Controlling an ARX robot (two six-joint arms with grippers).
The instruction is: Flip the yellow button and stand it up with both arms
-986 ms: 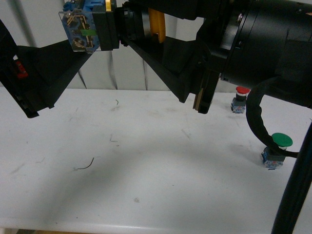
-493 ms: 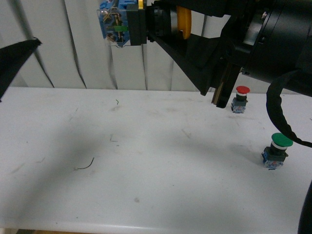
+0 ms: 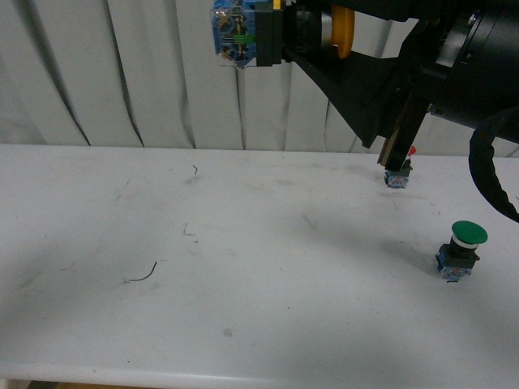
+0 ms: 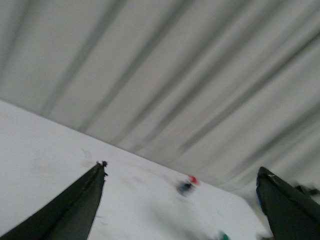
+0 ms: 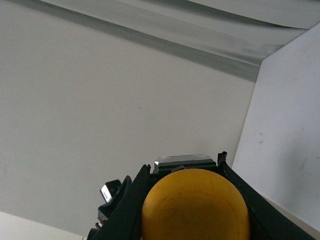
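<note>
High above the bench (image 3: pixel 243 267), the right claw (image 5: pixel 184 162) pinches the yellow button (image 3: pixel 268 32) just behind its cap. The long axis lies level, with the blue block pointing toward the robot's left. The left claw (image 4: pixel 181 168) is spread and empty (its view is blurred) and is out of the front view, so it is farther off. The red button (image 3: pixel 399 174) and green button (image 3: pixel 464 250) stand below on the right.

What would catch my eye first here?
The push-button with yellow mushroom cap and blue block, held sideways high above the white table in the black right gripper, strikes first. Lower right, a green-capped button stands upright on the table.
</note>
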